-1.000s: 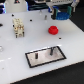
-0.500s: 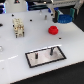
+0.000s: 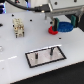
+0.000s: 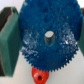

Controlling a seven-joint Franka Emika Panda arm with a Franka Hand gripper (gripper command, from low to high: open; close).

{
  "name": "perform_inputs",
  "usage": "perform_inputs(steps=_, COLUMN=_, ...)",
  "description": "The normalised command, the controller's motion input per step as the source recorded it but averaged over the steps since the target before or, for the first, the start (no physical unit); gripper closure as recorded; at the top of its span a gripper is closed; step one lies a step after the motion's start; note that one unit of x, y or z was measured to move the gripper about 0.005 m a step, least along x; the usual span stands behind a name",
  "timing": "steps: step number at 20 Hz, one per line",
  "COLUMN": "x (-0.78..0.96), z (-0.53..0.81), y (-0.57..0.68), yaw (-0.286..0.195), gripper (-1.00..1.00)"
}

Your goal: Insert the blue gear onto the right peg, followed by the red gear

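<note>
Item 1. Pincer point(image 3: 63, 23) of the single arm: pinching the round, flat, bright blue plastic toothed gear point(image 3: 64, 26) by its rim. In the wrist view a dark green finger point(image 4: 9, 40) lies against either side of the disc. The gear's centre hole shows open and unobstructed.

Item 2. Blue gear, position: carried off the bench, beyond the peg plate and towards the exterior view's right of it, well apart from it.

Item 3. Change noted: half a second ago the arm stood higher and further beyond the peg plate. It has since come down and nearer, and the blue disc is now plain in its grip. Judged meaning: the pick-up is done, the carry to the peg is in hand, and no insertion has been made.

Item 4. Round, bright red plastic toothed gear with raised hub point(image 3: 52, 30): lying on the bench beyond the peg plate, just beside the carried blue gear. Its place is unchanged from the earlier pictures; it waits its turn.

Item 5. Landmark: flat rectangular black-rimmed peg plate point(image 3: 59, 56), bearing two thin upright pegs, both bare. The right peg point(image 3: 51, 50), on the exterior view's right, is the target.

Item 6. White bench point(image 3: 15, 60): carries all the above.

Item 7. Small pale blocky fixture point(image 3: 19, 27): beyond the peg plate, to the exterior view's left; detail too blurred to tell
</note>
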Motion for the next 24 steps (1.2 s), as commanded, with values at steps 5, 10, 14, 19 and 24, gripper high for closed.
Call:
perform_inputs(steps=5, x=0.66, z=0.03, y=-0.28, yaw=0.0, gripper=1.0)
perform_inputs(steps=10, x=0.5, z=0.01, y=-0.23, yaw=0.0, gripper=1.0)
perform_inputs(steps=14, x=0.41, z=-0.06, y=-0.26, yaw=0.0, gripper=1.0)
perform_inputs(steps=19, x=0.3, z=-0.09, y=-0.17, yaw=0.0, gripper=1.0)
perform_inputs(steps=24, x=0.17, z=-0.11, y=-0.11, yaw=0.0, gripper=1.0)
